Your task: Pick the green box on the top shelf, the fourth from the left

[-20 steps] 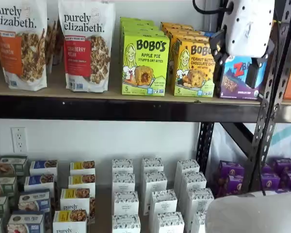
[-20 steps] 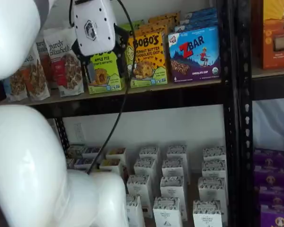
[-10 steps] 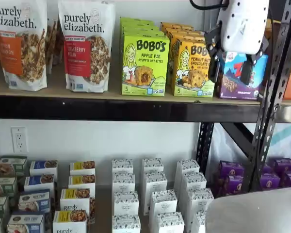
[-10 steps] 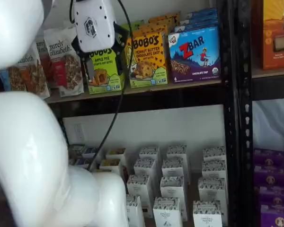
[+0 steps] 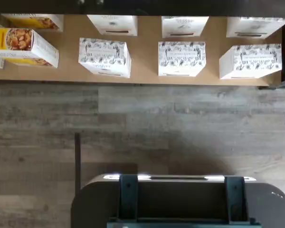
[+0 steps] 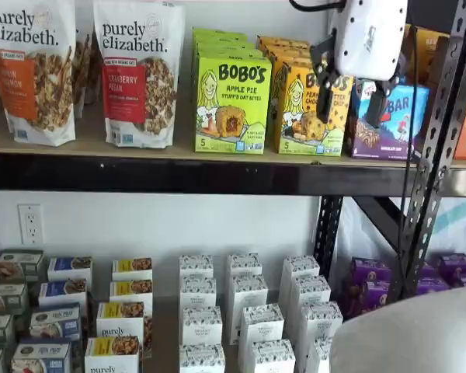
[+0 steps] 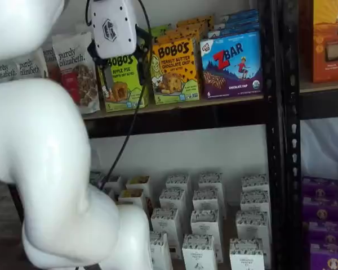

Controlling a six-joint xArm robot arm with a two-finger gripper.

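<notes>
Green box (image 6: 232, 101) sits on top shelf (image 6: 179, 177), front of its row, next to yellow box (image 6: 307, 109) — untouched. Hand (image 6: 349, 105) hangs in front of shelf, fingers spread, empty, near the box but not around it. Approach stage only — lining up, grasping, pulling out all left.

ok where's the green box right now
In both shelf views the green box stands on the top shelf, between a granola bag and a yellow box.
</notes>
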